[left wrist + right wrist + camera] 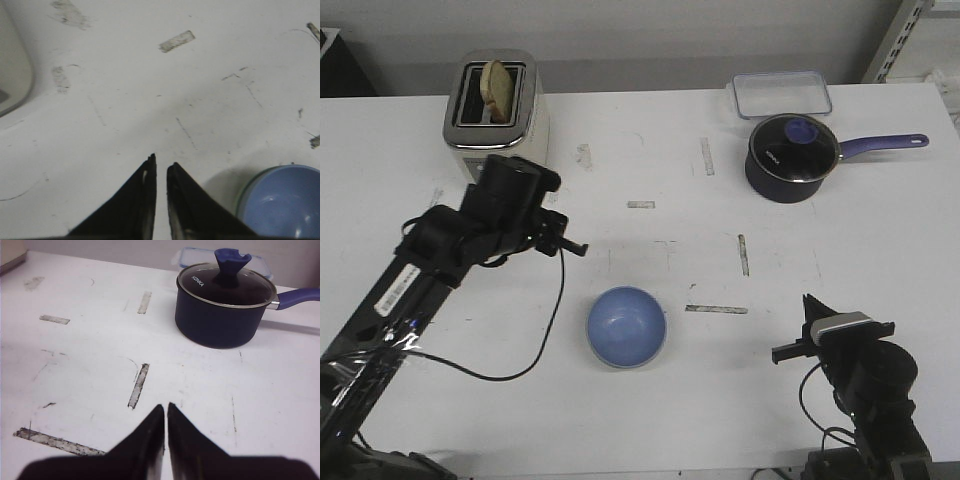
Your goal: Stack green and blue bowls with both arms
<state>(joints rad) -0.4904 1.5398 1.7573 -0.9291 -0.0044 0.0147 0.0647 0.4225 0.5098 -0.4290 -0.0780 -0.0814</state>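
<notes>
1. Front view: A blue bowl (626,326) sits upright and alone on the white table (880,240), near the front edge, between the two arms. No green bowl can be made out from here — it may be nested beneath the blue one, which would mean the stacking is done. The left gripper (570,243) hangs over bare table just in front of the toaster (496,105), well apart from the bowl; the right gripper (790,348) is drawn in low near the front right corner. A dark lidded saucepan (792,157) and a clear plastic box (782,95) stand at the far right.

2. Left wrist view: The left gripper (161,167) shows its black wedge-shaped fingers almost together, only a thin slit between them, holding nothing. The bowl (282,205) is smooth and glossy inside, and a thin pale greenish edge runs along its outer rim — possibly the green bowl underneath, though I cannot be sure. The table is matt and scuffed, with worn tape marks.

3. Right wrist view: The right gripper (165,410) also has its fingers nearly touching, with nothing in them. Beyond it stands the saucepan (225,310), with glass lid and blue knob; no bowl is visible here. If the stack is made, all that seems left is for both arms to retire; otherwise the green bowl must first be found.
</notes>
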